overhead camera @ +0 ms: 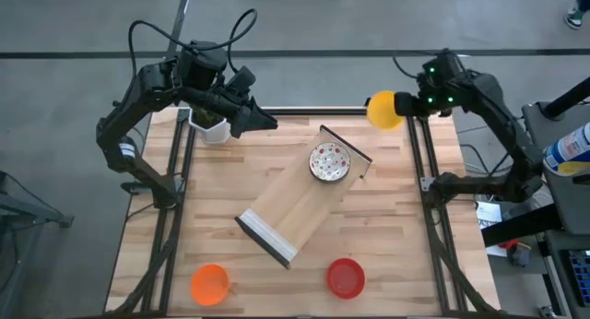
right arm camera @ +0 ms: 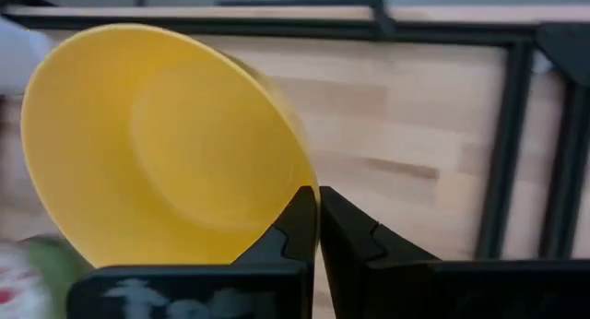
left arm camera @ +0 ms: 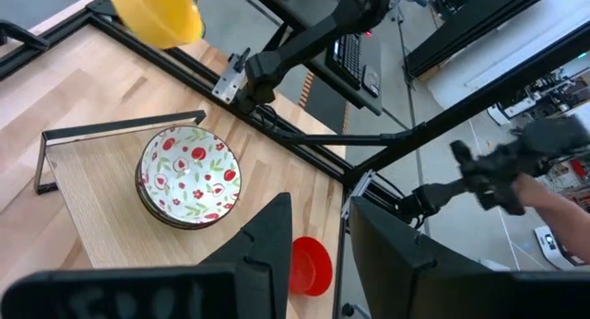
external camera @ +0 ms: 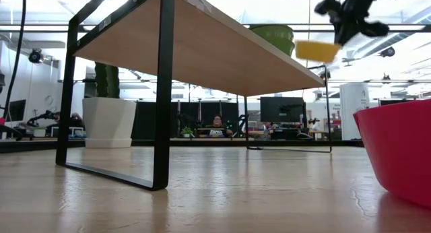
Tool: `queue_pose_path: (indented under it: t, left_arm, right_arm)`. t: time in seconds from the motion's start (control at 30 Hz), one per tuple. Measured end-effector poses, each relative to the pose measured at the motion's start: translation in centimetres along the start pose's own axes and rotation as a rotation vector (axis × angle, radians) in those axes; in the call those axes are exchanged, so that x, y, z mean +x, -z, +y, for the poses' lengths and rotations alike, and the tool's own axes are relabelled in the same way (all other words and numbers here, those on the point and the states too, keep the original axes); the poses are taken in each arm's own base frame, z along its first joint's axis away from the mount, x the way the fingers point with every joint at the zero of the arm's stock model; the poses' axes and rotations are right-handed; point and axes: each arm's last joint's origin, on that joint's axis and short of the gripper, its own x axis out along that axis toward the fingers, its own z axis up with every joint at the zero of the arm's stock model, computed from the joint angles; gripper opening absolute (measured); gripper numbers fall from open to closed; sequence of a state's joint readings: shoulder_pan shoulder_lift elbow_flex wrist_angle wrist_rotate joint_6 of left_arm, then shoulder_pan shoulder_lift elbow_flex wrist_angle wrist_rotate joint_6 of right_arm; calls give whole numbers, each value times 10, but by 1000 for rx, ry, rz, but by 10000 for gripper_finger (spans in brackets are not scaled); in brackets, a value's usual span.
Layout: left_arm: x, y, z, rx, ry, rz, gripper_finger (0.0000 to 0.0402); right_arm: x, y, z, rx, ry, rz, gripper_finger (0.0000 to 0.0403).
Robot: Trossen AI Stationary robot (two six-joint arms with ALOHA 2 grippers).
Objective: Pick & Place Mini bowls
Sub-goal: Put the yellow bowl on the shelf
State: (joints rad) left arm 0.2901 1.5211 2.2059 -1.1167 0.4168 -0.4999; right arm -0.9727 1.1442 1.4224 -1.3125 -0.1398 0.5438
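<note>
A white bowl with red speckles tops a small stack on a raised wooden shelf in the middle of the table. The orange bowl and the red bowl rest on their bases near the table's near edge. My right gripper is shut on the yellow bowl above the table's far right corner; the low view shows that bowl high in the air. My left gripper hangs open over the far left part of the table, beside the cactus pot, touching nothing. My right gripper pinches the yellow bowl's rim between its two fingers, one fingertip inside the bowl and the other outside its wall. The bowl is lifted clear of the table and sticks out from the fingertips toward the table's left.
The wooden shelf on black metal legs lies slantwise across the table's middle. A white square pot with a green cactus stands at the far left corner. Black frame rails run along the table's left, right and far edges. People sit in the room beyond.
</note>
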Motion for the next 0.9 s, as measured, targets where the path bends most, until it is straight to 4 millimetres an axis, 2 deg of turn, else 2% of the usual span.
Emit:
queue_pose_path:
  t: [0.2,0.43,0.73,0.9]
  left_arm:
    - [0,0,0,0,0,0,103]
    - [0,0,0,11,0,-1,103]
    - [0,0,0,22,0,0,103]
    - [0,0,0,36,0,0,103]
  right_arm:
    - [-33,6,35,-73,-142,-48,8]
    - [-51,19,80,-180,-283,-16,8]
    - [-56,34,149,-326,-372,23,8]
    - [-49,49,191,-415,-395,92,8]
